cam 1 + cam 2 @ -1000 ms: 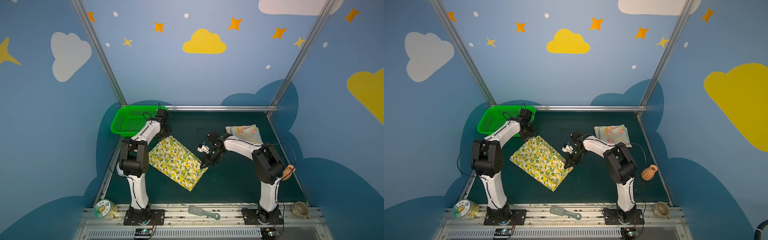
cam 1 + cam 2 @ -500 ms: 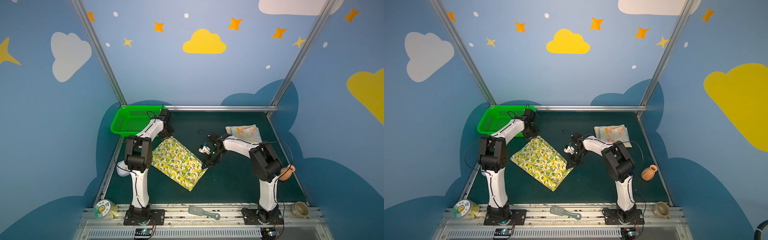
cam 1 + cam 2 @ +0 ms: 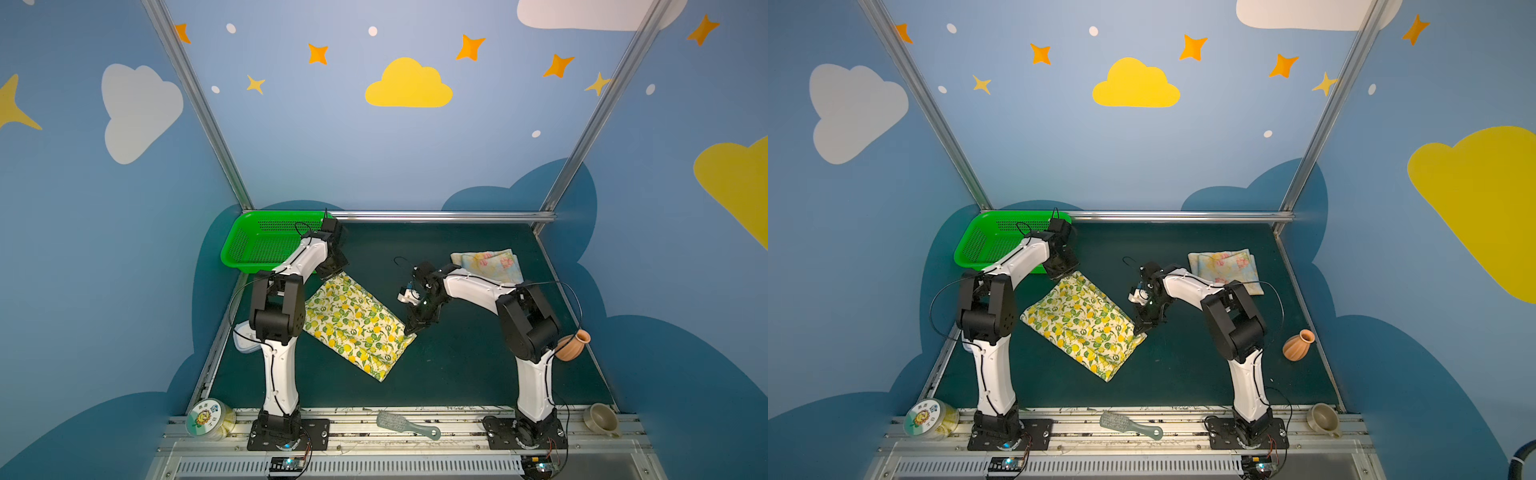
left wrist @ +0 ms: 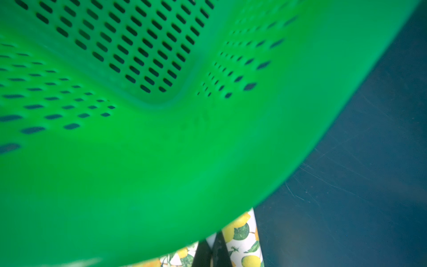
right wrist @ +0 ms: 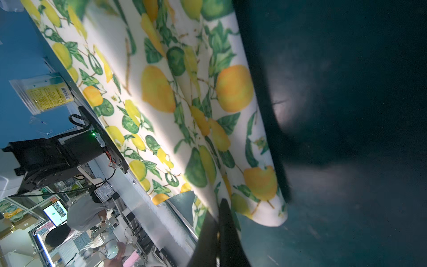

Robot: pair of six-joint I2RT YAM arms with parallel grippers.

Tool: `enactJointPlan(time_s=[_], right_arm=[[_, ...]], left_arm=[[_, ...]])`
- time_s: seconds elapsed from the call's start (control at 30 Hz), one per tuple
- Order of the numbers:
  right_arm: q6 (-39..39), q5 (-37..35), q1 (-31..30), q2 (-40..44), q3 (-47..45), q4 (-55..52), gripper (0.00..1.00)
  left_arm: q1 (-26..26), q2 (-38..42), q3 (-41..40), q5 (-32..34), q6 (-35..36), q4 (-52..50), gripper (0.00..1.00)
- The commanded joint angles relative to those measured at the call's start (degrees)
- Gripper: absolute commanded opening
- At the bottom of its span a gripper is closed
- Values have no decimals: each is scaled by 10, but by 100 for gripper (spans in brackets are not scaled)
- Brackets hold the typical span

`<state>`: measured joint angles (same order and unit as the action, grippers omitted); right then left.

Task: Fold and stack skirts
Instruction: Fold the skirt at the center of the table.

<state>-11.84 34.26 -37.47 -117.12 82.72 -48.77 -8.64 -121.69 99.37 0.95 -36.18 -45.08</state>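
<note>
Find lemon skirt point(image 3: 353, 324) spread flat and slantwise on the table point(image 3: 457, 365) between the two arms, far corner just beside the green basket point(image 3: 249, 249). See left end effector point(image 4: 211, 250) clenched on that far corner under the basket rim, and right end effector point(image 5: 219, 219) clenched on the skirt's corner toward the table's middle. Note flowered skirt point(image 3: 492, 264) folded, well apart at the far right of the table, partly hidden behind the right arm.
</note>
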Motion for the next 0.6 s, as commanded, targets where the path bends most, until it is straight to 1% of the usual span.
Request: enactJointPlan(time_s=[0.0, 0.03, 0.1, 0.13, 0.17, 0.27, 0.37, 0.43, 0.53, 0.57], right_arm=[[-6, -29, 1, -17, 13, -57, 0], [-7, -35, 1, -18, 16, -59, 4], [-11, -61, 1, -5, 21, -62, 22], [-14, -74, 2, 6, 22, -64, 28], [-21, -91, 2, 20, 23, -68, 32], [-29, -126, 1, 70, 24, -83, 38], [-31, -159, -10, 120, 21, -99, 39], [-32, -175, -27, 141, 24, -112, 39], [-43, -178, -61, 159, 18, -102, 36], [-49, -165, -71, 158, 12, -90, 34]], left_arm=[[10, -11, 17, 45, 10, 6, 4], [10, -9, 16, 47, 10, 6, 10], [9, 4, 7, 43, 8, 20, 43], [9, 14, -1, 38, 7, 33, 52], [8, 28, -10, 32, 8, 47, 57], [6, 68, -24, 21, 15, 72, 56], [3, 105, -30, 8, 27, 69, 54], [-3, 130, -44, -6, 33, 66, 53], [-14, 167, -89, -27, 33, 68, 46], [-20, 179, -110, -36, 31, 70, 42]])
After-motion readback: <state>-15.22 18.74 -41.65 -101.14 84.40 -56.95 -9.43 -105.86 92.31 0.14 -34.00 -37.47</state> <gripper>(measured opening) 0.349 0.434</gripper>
